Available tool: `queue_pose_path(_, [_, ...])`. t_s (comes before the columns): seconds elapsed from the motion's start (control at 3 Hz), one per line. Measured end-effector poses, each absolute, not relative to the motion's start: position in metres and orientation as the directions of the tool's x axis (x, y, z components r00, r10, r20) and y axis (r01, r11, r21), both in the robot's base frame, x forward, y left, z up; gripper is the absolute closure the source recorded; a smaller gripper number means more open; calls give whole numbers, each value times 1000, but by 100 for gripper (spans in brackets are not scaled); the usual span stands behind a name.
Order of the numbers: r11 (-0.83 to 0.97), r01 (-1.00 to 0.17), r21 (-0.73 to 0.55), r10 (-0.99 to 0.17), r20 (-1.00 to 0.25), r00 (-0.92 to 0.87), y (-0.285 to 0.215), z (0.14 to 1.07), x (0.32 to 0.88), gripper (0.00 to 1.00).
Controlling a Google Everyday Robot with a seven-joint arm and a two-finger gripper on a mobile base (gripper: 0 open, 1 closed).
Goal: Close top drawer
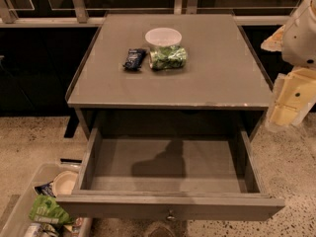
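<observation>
The top drawer (168, 168) is pulled far out toward the camera. It is a wide, shallow grey box with nothing inside it. Its flat front panel (123, 207) runs along the bottom of the view, with a small round metal knob (170, 215) at its centre. The lower drawers are hidden beneath it. My gripper (290, 98), cream and white, hangs at the right edge of the view. It is beside the cabinet's right front corner, above the drawer's right side and apart from it.
On the grey cabinet top (222, 78) are a white bowl (163, 35), a green can on its side and a dark blue snack bar (134, 59). A clear bin (19, 201) with a bowl and green bags sits on the speckled floor at lower left.
</observation>
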State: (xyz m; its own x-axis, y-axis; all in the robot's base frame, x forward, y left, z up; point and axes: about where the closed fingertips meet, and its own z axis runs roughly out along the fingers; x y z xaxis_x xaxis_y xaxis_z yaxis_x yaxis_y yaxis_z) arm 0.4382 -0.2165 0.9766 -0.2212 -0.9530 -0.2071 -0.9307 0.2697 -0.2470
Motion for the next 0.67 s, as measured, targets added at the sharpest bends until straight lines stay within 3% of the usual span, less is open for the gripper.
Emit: queue_pose_path(0.67, [265, -931, -253, -951, -229, -208, -218, 968, 433, 0])
